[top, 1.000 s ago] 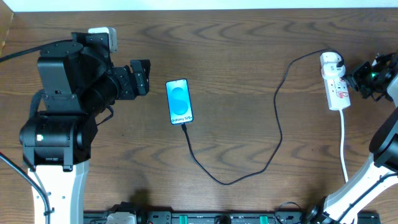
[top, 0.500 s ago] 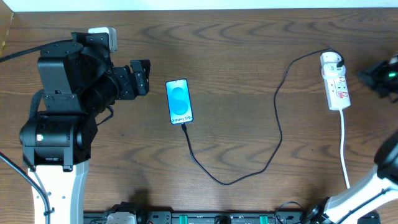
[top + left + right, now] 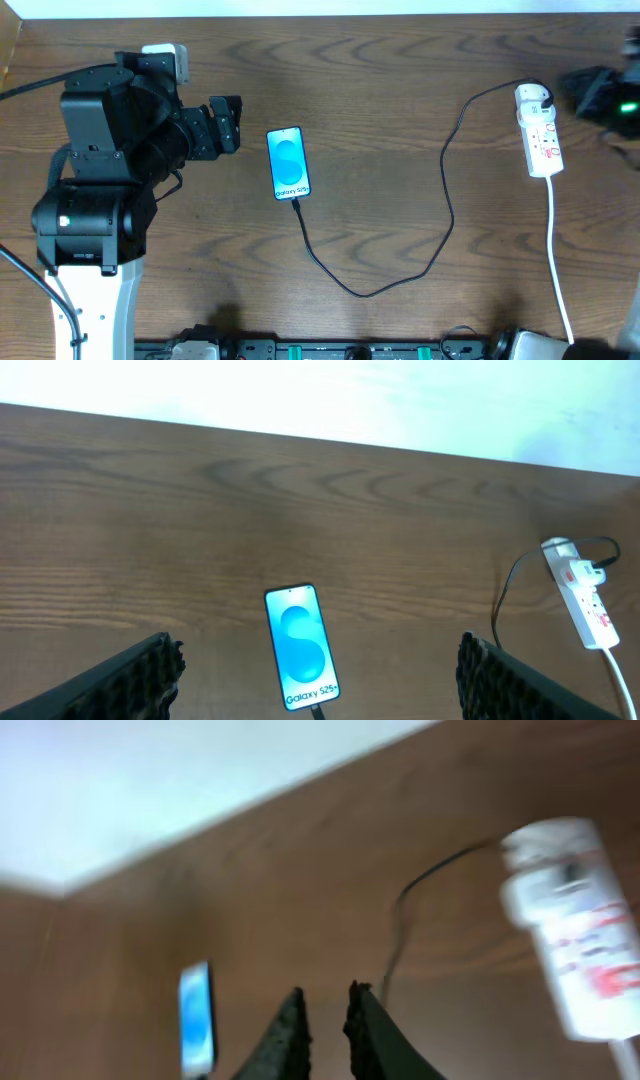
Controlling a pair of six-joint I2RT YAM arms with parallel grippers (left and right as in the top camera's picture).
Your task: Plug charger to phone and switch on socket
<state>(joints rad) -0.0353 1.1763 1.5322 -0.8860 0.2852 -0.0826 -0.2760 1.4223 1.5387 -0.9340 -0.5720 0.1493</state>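
The charger looks plugged into the phone just ahead of the wide-apart left gripper, and the socket (state unreadable) has just been left by the nearly closed, empty right gripper.

Phone left of centre, charger from its near end rightward to socket.

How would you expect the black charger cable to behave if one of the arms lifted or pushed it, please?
Probably floppy: the charger lies in a loose, wandering loop, so a lifted section would likely sag. It looks thin, so probably light. Its ends seem to meet the phone and the socket, so a firm pull might drag the phone.
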